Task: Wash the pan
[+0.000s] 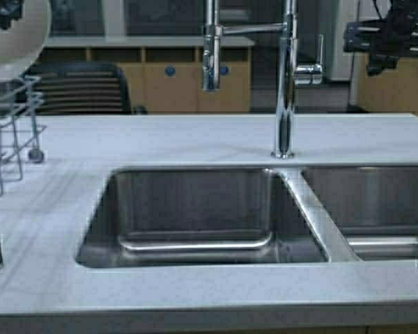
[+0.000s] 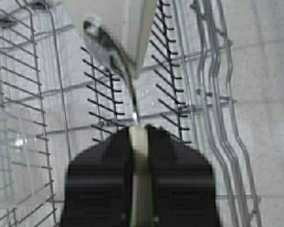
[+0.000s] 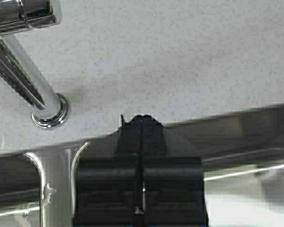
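The white pan (image 1: 12,43) hangs in the air at the far left, above the wire dish rack (image 1: 12,136). My left gripper (image 1: 3,12) holds it from above. In the left wrist view the left gripper (image 2: 139,128) is shut on the pan's cream handle, and the pan (image 2: 125,28) shows edge-on over the rack (image 2: 104,90). My right gripper (image 1: 374,62) is raised at the far right, behind the right basin. In the right wrist view the right gripper (image 3: 141,118) is shut with nothing in it, over the counter's edge by the faucet base (image 3: 49,113).
A tall chrome faucet (image 1: 285,83) stands behind the divider of the double steel sink (image 1: 195,243). Grey countertop (image 1: 195,136) surrounds the basins. A clear plastic container (image 2: 14,156) sits in the rack. Cabinets and a dark chair stand beyond the counter.
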Controlling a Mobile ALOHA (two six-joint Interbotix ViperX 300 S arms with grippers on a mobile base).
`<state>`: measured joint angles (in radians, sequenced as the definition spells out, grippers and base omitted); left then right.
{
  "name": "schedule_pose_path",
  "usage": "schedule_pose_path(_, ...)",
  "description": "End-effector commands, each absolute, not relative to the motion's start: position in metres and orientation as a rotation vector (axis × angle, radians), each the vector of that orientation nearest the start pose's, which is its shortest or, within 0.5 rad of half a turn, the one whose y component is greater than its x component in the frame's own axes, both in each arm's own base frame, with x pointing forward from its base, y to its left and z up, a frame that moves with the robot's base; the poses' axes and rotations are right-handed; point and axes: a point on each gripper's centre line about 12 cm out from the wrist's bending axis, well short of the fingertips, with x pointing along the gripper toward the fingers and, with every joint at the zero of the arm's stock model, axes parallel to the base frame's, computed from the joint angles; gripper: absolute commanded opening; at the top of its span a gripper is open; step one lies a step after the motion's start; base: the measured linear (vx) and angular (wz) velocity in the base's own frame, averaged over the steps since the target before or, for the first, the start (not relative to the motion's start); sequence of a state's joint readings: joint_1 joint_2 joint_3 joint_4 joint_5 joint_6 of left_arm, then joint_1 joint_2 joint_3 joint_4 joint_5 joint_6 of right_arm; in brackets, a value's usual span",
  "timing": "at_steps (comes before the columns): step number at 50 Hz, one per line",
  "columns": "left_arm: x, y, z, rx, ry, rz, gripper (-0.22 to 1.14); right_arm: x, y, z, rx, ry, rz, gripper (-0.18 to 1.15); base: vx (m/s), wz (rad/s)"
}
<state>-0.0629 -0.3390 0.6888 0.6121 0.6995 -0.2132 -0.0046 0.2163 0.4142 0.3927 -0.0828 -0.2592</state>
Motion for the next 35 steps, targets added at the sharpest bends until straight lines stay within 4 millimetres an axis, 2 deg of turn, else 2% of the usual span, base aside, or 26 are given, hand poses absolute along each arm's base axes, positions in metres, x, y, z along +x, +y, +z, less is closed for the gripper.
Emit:
schedule_pose_path(1, 0.295, 0.036, 0.239, 0.445, 0.956, 0.189, 0.03, 0.470, -0.006, 0.184, 0.120, 0.504, -0.070, 0.05, 0.00, 0.00)
schedule_pose_path(13, 0.270, 0.063, 0.223, 0.389, 0.981, 0.263, 0.03, 0.470, -0.005, 0.182, 0.119, 0.508, -0.069, 0.05, 0.00, 0.00)
schedule_pose_path(23, 0.262, 0.072, 0.216, 0.351, 0.993, 0.292, 0.03, 0.472, -0.005, 0.179, 0.119, 0.515, -0.069, 0.05, 0.00, 0.00)
schedule_pose_path(35, 0.241, 0.082, 0.189, 0.319, 1.080, 0.323, 0.03, 0.473, -0.005, 0.173, 0.118, 0.527, -0.070, 0.05, 0.00, 0.00)
